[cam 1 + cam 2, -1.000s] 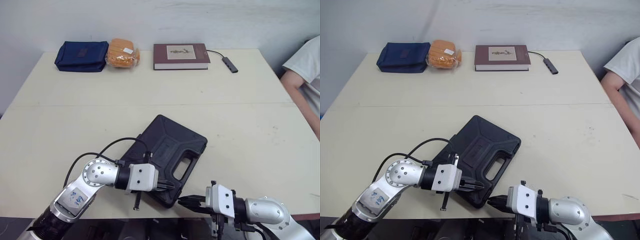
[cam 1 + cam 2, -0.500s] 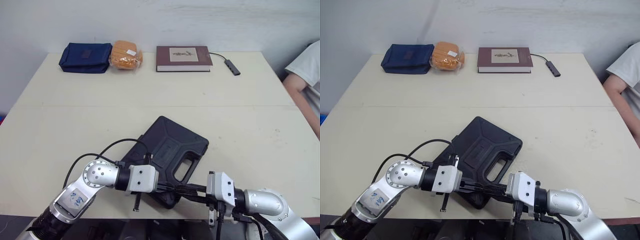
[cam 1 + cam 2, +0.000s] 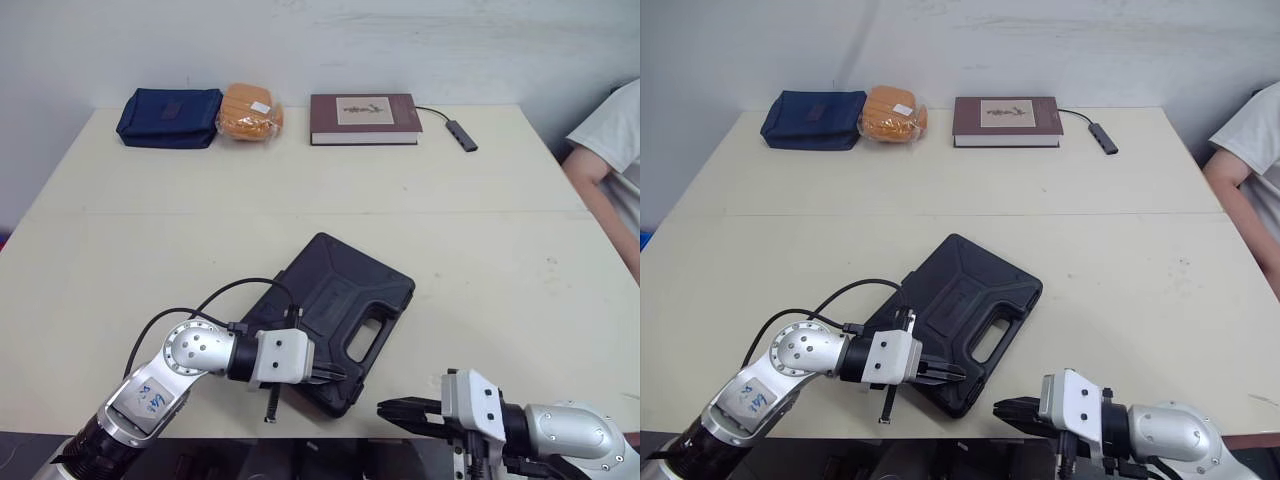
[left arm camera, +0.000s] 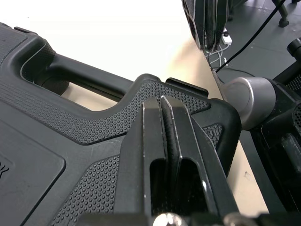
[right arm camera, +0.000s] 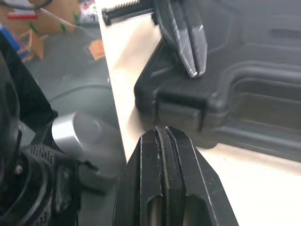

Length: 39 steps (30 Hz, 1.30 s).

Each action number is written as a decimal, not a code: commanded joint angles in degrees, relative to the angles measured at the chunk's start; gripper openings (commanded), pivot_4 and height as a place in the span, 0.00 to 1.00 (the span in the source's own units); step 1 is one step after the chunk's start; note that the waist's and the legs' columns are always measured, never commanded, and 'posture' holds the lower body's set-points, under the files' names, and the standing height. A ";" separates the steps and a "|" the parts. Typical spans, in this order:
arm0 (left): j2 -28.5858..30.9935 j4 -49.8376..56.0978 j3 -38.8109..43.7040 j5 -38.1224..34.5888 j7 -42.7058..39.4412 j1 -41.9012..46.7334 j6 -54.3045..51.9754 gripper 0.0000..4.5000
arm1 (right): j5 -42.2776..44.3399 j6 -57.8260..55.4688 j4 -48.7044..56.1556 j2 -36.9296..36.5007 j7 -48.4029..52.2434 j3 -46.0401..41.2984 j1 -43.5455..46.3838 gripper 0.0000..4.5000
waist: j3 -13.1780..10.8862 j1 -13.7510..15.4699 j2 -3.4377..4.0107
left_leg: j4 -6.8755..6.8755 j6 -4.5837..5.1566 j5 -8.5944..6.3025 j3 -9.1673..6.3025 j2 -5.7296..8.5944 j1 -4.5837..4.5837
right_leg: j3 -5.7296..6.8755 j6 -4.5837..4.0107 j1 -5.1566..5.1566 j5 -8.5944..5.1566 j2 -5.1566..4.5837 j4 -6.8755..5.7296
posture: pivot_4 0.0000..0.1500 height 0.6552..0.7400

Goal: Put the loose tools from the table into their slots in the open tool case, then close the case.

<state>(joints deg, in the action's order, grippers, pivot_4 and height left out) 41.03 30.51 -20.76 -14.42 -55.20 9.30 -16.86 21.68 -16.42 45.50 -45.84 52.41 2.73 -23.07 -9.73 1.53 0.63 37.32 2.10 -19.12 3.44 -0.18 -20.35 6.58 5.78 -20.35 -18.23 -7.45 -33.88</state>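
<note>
The case [image 3: 345,310] lies lid down on the tabletop [image 3: 480,250], near its front edge. My left hand [image 3: 335,377], fingers together, rests on its near corner. My right hand [image 3: 392,408], fingers also together, hovers just off the edge. The shell looks rigid, textured and probably heavy, so I'd take it by the handle [image 3: 383,338].

Tool case [image 3: 962,318] is closed, lying flat and diagonal near the table [image 3: 1120,250] front edge, handle towards the right. Left gripper [image 3: 948,373] tips sit on its near corner, fingers together. Right gripper [image 3: 1006,410] is just off the front edge, apart from the case. Far edge: navy pouch [image 3: 811,105], orange packet [image 3: 892,109], book [image 3: 1004,108], USB adapter [image 3: 1100,133]. Person's sleeve [image 3: 1252,120] at right.
</note>
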 commanded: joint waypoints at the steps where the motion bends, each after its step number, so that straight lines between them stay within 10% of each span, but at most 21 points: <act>1: 1.80 -7.08 -2.83 3.79 -0.41 -2.51 -3.75 0.01 | -2.87 1.71 -1.37 2.28 -1.82 3.84 2.39 0.00 | 0.03 0.00 0.03 | 0.00 -0.01 0.00 0.00 0.00 0.00 | 0.00 0.00 0.00 0.00 0.00 0.00 | 1.00 1.00; 39: 1.31 -6.75 -4.06 3.99 0.25 -1.78 -5.18 0.01 | -3.94 4.92 -5.26 5.37 -1.67 8.52 6.37 0.00 | 0.11 -0.03 0.10 | -0.17 -0.12 -0.04 -0.04 0.01 0.01 | 0.02 -0.03 -0.02 -0.02 -0.02 0.10 | 1.00 1.00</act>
<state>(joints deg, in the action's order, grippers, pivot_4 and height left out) 40.80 30.22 -21.41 -14.49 -55.01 9.86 -17.00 17.20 -13.46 38.83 -41.24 51.08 11.17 -17.66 -9.62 1.50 0.74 37.14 1.97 -19.17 3.40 -0.17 -20.33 6.59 5.74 -20.37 -18.25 -7.47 -33.79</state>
